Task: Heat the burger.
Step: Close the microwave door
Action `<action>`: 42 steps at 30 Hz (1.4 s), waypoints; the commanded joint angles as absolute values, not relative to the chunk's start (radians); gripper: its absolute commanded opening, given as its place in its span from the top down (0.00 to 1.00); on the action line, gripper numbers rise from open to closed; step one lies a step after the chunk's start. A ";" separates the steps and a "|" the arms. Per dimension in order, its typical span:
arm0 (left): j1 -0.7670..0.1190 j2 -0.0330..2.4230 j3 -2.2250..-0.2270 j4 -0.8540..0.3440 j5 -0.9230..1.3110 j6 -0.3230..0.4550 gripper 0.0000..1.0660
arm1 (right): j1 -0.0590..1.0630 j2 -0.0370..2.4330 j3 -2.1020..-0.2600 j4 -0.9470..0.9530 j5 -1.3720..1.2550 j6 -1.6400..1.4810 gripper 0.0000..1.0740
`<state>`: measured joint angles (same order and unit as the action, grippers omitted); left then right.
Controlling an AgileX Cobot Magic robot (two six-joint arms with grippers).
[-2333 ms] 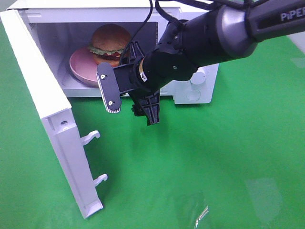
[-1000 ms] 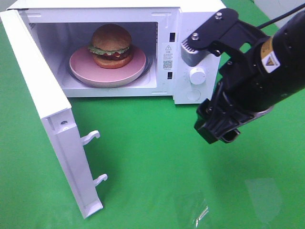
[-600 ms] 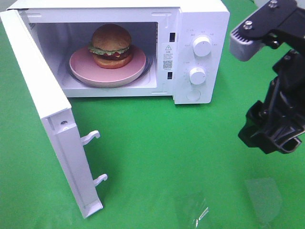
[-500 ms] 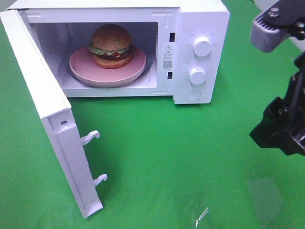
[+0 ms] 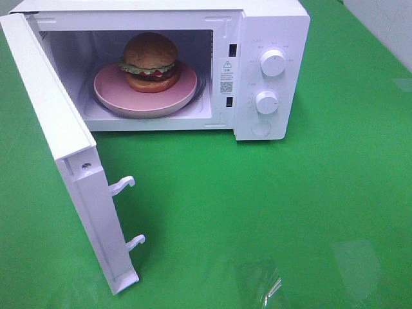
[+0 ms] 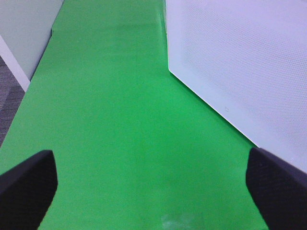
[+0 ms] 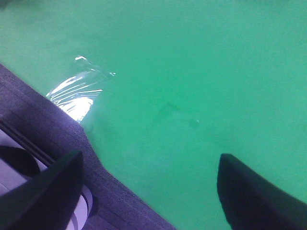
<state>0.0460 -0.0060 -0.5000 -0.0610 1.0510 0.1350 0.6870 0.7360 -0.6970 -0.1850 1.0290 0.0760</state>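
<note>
The burger (image 5: 150,61), with its brown bun, green lettuce and dark patty, sits on a pink plate (image 5: 187,87) inside the white microwave (image 5: 270,26). The microwave's door (image 5: 58,129) is swung wide open to the left. Neither arm appears in the high view. In the left wrist view my left gripper (image 6: 152,191) is open over bare green cloth, beside the dotted outer face of the door (image 6: 240,57). In the right wrist view my right gripper (image 7: 148,191) is open and empty above the cloth near the table's edge.
Two round knobs (image 5: 273,62) (image 5: 266,102) sit on the microwave's right panel. Two door latch hooks (image 5: 122,185) stick out from the open door's edge. A shiny glare patch (image 5: 264,283) lies on the green cloth near the front. Grey floor (image 7: 43,129) shows beyond the table's edge.
The right arm pulled back from the microwave's mouth, swept to the right and left the high view. The burger, plate and door have stayed put.
</note>
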 commanded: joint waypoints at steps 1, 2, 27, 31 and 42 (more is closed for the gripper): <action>0.047 -0.029 -0.498 -0.060 1.039 0.131 0.06 | 0.555 0.648 -0.647 -0.182 1.029 0.086 0.29; 0.047 -0.029 -0.498 -0.060 1.039 0.131 0.06 | 0.555 0.648 -0.647 -0.182 1.029 0.086 0.29; 0.047 -0.029 -0.498 -0.060 1.039 0.131 0.06 | 0.163 0.072 -0.510 -0.119 1.005 0.127 0.29; 0.047 -0.029 -0.498 -0.060 1.039 0.131 0.06 | 0.163 0.024 -0.510 -0.120 1.005 0.127 0.29; 0.047 -0.024 -0.498 -0.061 1.039 0.131 0.06 | 0.163 -0.029 -0.510 -0.121 1.005 0.123 0.32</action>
